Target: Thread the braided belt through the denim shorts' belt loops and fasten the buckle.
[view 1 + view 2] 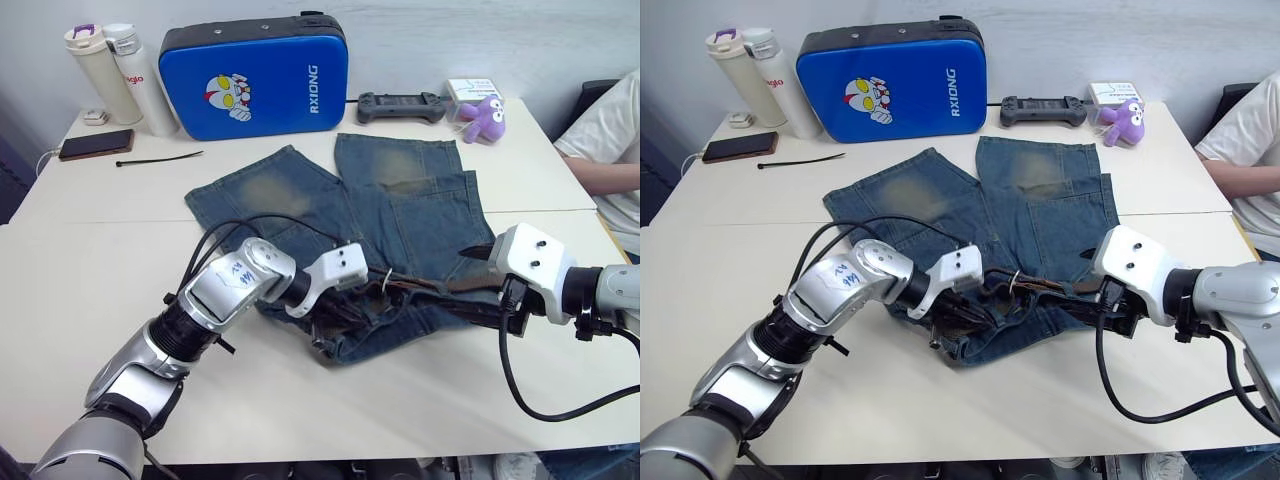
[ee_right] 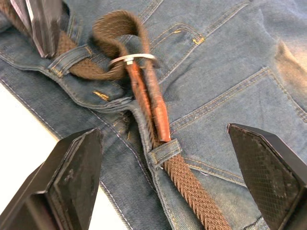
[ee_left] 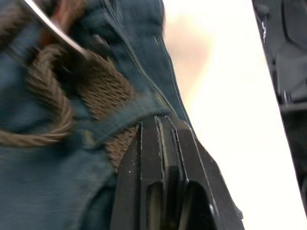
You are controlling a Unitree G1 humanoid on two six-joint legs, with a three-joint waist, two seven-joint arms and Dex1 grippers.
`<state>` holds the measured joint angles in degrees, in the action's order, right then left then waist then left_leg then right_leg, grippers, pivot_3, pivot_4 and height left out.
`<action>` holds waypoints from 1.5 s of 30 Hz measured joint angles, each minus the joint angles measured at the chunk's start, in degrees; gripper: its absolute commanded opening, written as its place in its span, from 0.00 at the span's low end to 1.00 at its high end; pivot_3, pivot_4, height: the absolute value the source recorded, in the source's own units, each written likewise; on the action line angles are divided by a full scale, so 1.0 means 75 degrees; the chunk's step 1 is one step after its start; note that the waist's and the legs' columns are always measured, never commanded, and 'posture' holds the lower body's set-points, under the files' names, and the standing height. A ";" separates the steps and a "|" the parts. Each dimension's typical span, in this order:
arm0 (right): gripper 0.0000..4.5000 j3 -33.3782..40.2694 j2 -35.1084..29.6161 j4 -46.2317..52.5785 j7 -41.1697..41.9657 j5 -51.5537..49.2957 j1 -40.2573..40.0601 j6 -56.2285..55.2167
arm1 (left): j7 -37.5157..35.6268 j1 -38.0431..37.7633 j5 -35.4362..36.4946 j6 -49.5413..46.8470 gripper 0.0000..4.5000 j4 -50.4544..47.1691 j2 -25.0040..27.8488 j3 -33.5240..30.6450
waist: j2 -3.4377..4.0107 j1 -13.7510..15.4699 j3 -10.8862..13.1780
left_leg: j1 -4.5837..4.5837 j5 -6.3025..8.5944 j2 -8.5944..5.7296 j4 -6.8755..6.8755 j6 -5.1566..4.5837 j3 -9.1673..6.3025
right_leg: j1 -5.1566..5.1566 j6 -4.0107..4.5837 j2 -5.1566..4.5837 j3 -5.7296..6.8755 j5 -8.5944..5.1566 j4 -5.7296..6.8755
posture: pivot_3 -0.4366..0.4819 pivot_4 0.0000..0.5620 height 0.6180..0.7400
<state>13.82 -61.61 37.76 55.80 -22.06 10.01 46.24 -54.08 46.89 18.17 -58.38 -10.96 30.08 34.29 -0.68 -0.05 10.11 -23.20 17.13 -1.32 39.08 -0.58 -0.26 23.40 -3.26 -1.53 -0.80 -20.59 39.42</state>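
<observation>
Right wrist view: woven braided belt crosses faded denim shorts.

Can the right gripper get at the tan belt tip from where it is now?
Probably yes: the right gripper is open just above the shorts, and the tan tip lies uncovered between its fingers, nothing in between.

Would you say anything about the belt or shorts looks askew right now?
Yes. Near the buckle the belt bulges up in a loose loop instead of lying flat on the waistband, and the shorts are bunched there under the left gripper, which is shut beside the belt.
</observation>
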 measured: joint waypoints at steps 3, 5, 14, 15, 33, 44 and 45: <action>1.00 -0.0017 -0.0129 -0.0015 -0.0014 -0.0006 0.0086 -0.0038 | -0.0256 -0.0056 -0.0226 0.0333 0.01 -0.0027 0.0414 0.0333 | 0.0001 -0.0008 -0.0001 | 0.0003 0.0000 0.0001 -0.0003 0.0000 0.0001 | 0.0000 0.0001 0.0001 -0.0002 -0.0001 -0.0001 | 0.48 0.27 1.00; 1.00 -0.0178 -0.0223 -0.0028 -0.0013 0.0069 0.0169 -0.0197 | -0.0391 -0.0055 -0.0423 0.0700 0.01 -0.0049 0.0671 0.0481 | -0.0001 -0.0017 -0.0002 | 0.0007 0.0000 0.0002 -0.0003 -0.0001 0.0002 | -0.0002 0.0001 0.0001 -0.0003 -0.0001 -0.0007 | 0.48 0.27 1.00; 1.00 -0.1998 0.0634 -0.0494 -0.0663 0.0587 0.0823 -0.0728 | -0.0728 -0.0148 -0.0827 0.1430 0.01 0.0046 0.1011 0.0499 | -0.0008 -0.0021 -0.0009 | 0.0018 0.0010 0.0007 -0.0003 -0.0018 0.0002 | -0.0010 0.0002 0.0005 -0.0006 -0.0001 -0.0029 | 0.48 0.27 1.00; 1.00 -0.2080 0.0660 -0.0563 -0.0708 0.0626 0.0830 -0.0759 | -0.0728 -0.0162 -0.0827 0.1419 0.01 0.0040 0.1011 0.0480 | -0.0008 -0.0014 -0.0009 | 0.0018 0.0010 0.0007 -0.0003 -0.0017 0.0002 | -0.0010 0.0002 0.0005 -0.0005 -0.0001 -0.0029 | 0.48 0.27 1.00; 0.26 -0.2548 0.0892 -0.1445 -0.0877 0.1297 0.0932 -0.1282 | -0.0645 -0.0330 -0.0866 0.1156 0.00 -0.0174 0.0971 0.0289 | -0.0007 -0.0019 -0.0009 | 0.0019 0.0010 0.0007 -0.0003 -0.0018 0.0002 | -0.0010 0.0002 0.0006 -0.0006 -0.0001 -0.0028 | 0.48 0.27 1.00; 0.01 -0.2676 0.1112 -0.1793 -0.0879 0.1411 0.0948 -0.1515 | -0.0648 -0.0329 -0.0888 0.1220 0.00 -0.0097 0.0965 0.0290 | -0.0007 -0.0018 -0.0009 | 0.0019 0.0010 0.0007 -0.0003 -0.0019 0.0001 | -0.0010 0.0002 0.0005 -0.0006 -0.0001 -0.0028 | 0.48 0.27 1.00; 0.01 -0.2676 0.1112 -0.1803 -0.0875 0.1429 0.0961 -0.1547 | -0.0648 -0.0329 -0.0889 0.1224 0.00 -0.0090 0.0961 0.0290 | -0.0007 -0.0016 -0.0009 | 0.0019 0.0010 0.0006 -0.0003 -0.0018 0.0002 | -0.0011 0.0002 0.0005 -0.0005 -0.0001 -0.0028 | 0.48 0.27 1.00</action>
<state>-6.25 -53.26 24.24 49.24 -11.34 17.22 34.64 -58.94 44.42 11.51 -49.20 -11.64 37.29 36.46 -0.74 -0.17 10.04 -23.06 17.21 -1.27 39.06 -0.72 -0.25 23.32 -3.25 -1.49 -0.84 -20.60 39.21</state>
